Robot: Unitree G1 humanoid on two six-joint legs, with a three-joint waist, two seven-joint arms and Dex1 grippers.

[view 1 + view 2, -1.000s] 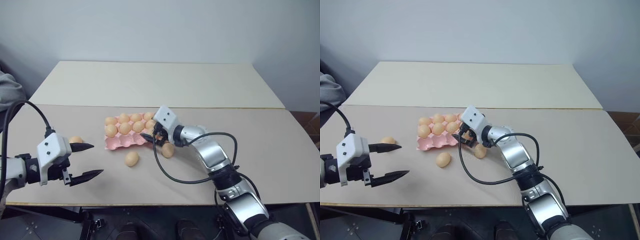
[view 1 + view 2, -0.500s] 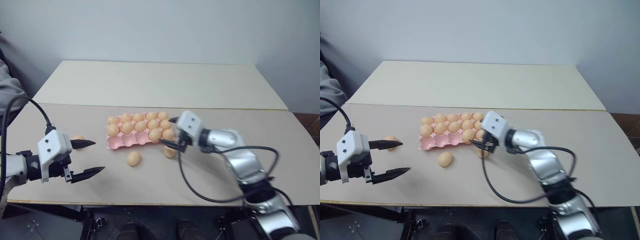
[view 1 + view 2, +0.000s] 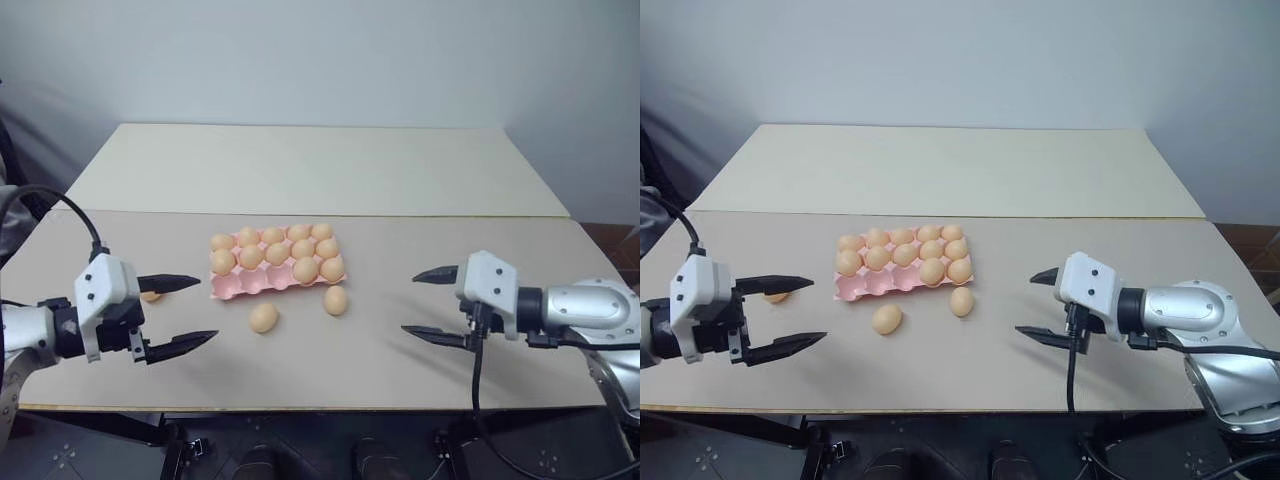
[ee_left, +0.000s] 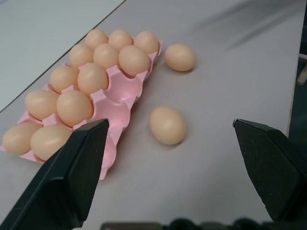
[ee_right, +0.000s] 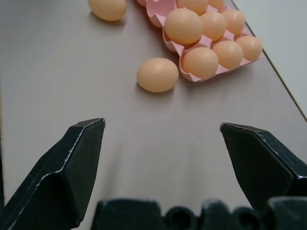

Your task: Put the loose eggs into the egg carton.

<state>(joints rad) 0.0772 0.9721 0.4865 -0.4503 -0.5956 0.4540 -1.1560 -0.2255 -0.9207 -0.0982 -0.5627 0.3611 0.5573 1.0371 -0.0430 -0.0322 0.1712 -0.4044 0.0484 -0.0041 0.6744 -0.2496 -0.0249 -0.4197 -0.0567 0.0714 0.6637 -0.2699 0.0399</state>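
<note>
While both pairs of fingers stand spread wide and hold nothing, the table (image 3: 567,362) between them carries all the work left; the left gripper (image 3: 178,314) hangs above the tabletop with a loose egg (image 3: 151,295) just behind its upper finger, partly hidden by it; a second egg (image 3: 263,317) lies ahead of those fingertips and a little toward the right gripper (image 3: 428,304); a third egg (image 3: 335,300) sits nearer the right fingers, just beside the carton's closest corner.

The carton (image 3: 232,288) lies beyond and between the two grippers; ten eggs fill its two far rows, and the near row of cups looks empty but for two eggs at its right end.

The step in hand seems to be choosing and approaching the next egg; it would go best if each gripper took the egg closest to it, came down with the fingers straddling the egg's narrow width, and closed gently, since a smooth oval will likely roll if nudged; the near cups offer the shortest drop, and the seated eggs should be kept clear of the fingers.
</note>
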